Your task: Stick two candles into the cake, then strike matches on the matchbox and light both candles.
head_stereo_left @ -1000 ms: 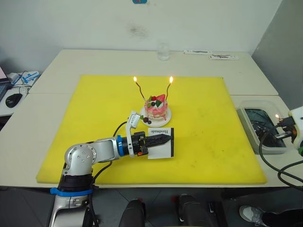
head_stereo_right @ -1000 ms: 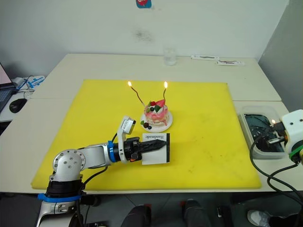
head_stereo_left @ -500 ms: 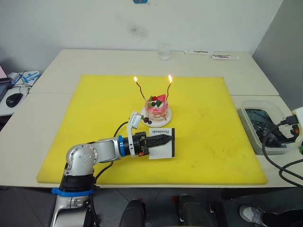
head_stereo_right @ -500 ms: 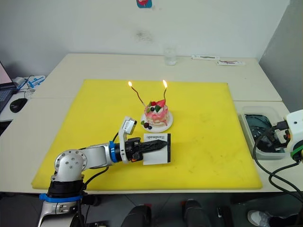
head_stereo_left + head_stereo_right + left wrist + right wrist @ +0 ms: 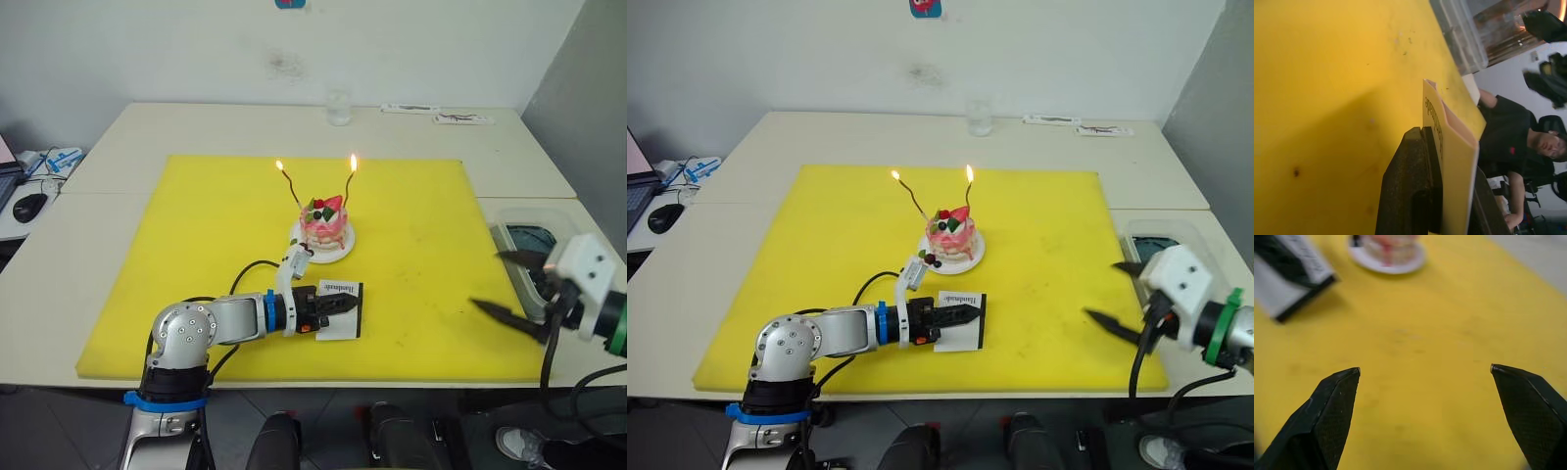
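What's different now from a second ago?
The right gripper has swung in from over the clear tray to the mat's right edge, fingers open and empty; its lit match is gone. The left gripper stays shut on the matchbox. Both candles burn on in the cake.

Left gripper (image 5: 1442,196) clamps the matchbox (image 5: 1452,161) at lower centre above the yellow mat (image 5: 1327,98); a person (image 5: 1513,142) sits at right.
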You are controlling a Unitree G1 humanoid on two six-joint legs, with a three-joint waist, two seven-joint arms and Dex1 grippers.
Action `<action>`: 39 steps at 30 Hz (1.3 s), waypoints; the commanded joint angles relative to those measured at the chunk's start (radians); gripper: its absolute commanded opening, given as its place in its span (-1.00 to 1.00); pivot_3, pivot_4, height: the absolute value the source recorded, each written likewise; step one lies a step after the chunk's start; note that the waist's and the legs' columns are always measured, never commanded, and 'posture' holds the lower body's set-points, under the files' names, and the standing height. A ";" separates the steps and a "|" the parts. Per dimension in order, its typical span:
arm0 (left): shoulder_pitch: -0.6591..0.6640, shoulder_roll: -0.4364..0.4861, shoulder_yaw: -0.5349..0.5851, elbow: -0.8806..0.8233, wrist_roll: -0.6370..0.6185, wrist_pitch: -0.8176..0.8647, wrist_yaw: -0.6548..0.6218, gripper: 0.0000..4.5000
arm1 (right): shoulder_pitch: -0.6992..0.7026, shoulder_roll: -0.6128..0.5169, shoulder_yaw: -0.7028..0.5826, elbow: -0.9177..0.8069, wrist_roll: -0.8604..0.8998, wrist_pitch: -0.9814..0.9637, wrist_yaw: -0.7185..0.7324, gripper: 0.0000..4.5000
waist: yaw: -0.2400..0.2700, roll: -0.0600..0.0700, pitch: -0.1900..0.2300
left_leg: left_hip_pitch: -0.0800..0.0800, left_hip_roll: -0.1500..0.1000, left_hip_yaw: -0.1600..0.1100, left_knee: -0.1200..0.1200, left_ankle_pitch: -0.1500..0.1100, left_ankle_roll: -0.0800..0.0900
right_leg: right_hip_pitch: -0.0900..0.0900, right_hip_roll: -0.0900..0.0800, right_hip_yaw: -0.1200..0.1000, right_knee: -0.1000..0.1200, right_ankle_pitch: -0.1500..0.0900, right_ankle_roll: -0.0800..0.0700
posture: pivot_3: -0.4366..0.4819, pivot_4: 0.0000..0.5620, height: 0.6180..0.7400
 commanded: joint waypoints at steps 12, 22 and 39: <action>-0.049 0.168 -0.089 -0.161 0.171 -0.091 -0.140 0.82 | -0.111 -0.016 0.209 -0.013 0.019 -0.022 -0.032 1.00 | 0.002 0.000 0.000 | -0.001 0.000 0.000 -0.002 0.000 0.000 | -0.001 0.000 0.000 -0.001 -0.001 -0.001 | -0.05 -0.47 1.00; -0.041 0.318 -0.074 -0.244 0.266 -0.191 -0.262 0.99 | -0.138 -0.011 0.257 0.019 -0.030 -0.114 -0.032 1.00 | -0.001 -0.001 0.001 | -0.001 0.000 0.000 -0.001 0.000 0.000 | -0.001 0.000 0.000 -0.001 -0.001 -0.001 | -0.05 -0.47 1.00; 0.443 0.709 0.179 -0.208 0.724 -0.943 -0.670 0.99 | -0.290 -0.111 0.137 0.187 0.043 -0.184 0.121 1.00 | 0.003 -0.003 0.003 | -0.001 0.002 0.004 -0.003 0.000 0.000 | -0.003 -0.002 0.000 -0.002 -0.002 -0.003 | -0.05 -0.47 1.00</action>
